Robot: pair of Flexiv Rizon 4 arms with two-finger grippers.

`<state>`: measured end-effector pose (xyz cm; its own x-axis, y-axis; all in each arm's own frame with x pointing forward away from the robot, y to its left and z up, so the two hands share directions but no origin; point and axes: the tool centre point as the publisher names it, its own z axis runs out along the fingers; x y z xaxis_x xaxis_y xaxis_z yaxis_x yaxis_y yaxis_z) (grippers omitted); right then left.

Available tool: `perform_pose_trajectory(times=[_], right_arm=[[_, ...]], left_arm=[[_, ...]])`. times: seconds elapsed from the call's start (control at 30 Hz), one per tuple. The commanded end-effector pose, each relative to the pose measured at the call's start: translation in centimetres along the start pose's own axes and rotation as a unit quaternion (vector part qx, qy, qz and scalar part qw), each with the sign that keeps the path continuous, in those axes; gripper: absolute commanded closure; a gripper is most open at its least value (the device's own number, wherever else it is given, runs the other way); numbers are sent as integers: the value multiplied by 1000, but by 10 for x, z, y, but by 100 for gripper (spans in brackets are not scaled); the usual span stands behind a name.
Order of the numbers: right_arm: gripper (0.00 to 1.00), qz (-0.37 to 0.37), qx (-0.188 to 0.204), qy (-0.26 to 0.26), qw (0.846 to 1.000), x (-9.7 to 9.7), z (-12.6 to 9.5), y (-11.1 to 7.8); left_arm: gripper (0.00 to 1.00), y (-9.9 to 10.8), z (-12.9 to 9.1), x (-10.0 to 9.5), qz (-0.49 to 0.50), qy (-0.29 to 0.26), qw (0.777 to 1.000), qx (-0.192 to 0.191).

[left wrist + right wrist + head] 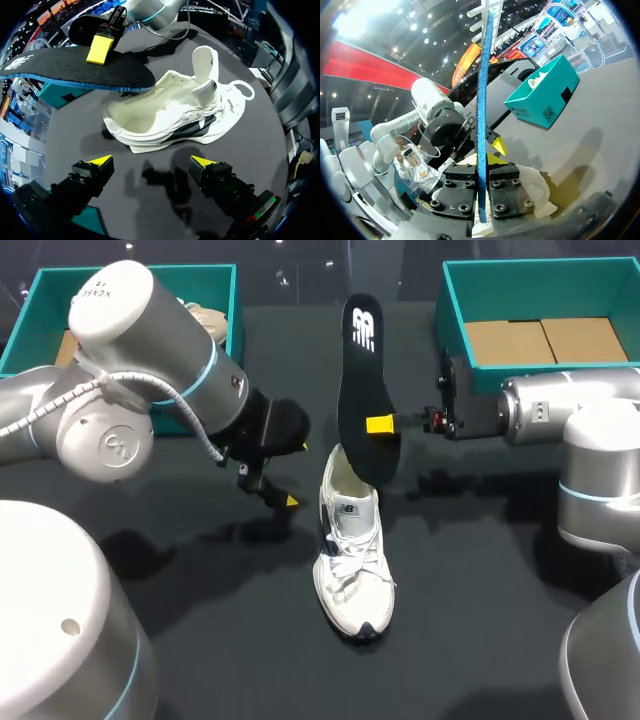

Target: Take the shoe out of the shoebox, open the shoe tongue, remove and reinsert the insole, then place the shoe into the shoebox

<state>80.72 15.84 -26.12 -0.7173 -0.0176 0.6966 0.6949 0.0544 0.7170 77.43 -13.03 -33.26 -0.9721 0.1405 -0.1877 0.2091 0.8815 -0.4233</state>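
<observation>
Right gripper [378, 424] tight on the upright insole [360, 370]; left gripper [152, 161] wide open, empty, shoe [175, 117] just ahead.

In the head view, the left arm [150, 360] covers most of the teal shoebox [225, 290] at the upper left. A pale object [205, 315] inside it shows too little to identify. The second shoebox [452, 310] is cut off by the upper right edge. At centre, the upright insole [365, 390] hides the heel of the shoe [352, 560] and the far finger of the right gripper [378, 424]. In the right wrist view, that gripper's body covers most of the shoe beneath it.
</observation>
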Motion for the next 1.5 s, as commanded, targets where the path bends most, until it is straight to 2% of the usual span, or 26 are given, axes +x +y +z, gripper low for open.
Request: perform_pose_trajectory(times=[0.03, 0.3, 0.63, 0.8, 1.03, 1.5], right_arm=[[100, -2, 3, 13, 1000, -9, 10, 5], [100, -21, 1, 16, 1000, -11, 16, 3], [100, -20, -1, 11, 1000, -12, 16, 3], [100, -25, -1, 10, 1000, -15, 19, 1], [100, -33, 6, 14, 999, -16, 28, 0], [100, -38, -6, 16, 999, -16, 23, -3]], left_arm=[[0, 2, 8, -1, -1, 1, 1000, 3], [0, 2, 17, -1, -22, 2, 1000, 14], [0, 2, 17, -2, -21, 1, 1000, 15], [0, -4, 30, -4, -42, 12, 999, 8], [0, -8, 35, -6, -44, 13, 999, 5], [0, -8, 37, -5, -47, 17, 999, 0]])
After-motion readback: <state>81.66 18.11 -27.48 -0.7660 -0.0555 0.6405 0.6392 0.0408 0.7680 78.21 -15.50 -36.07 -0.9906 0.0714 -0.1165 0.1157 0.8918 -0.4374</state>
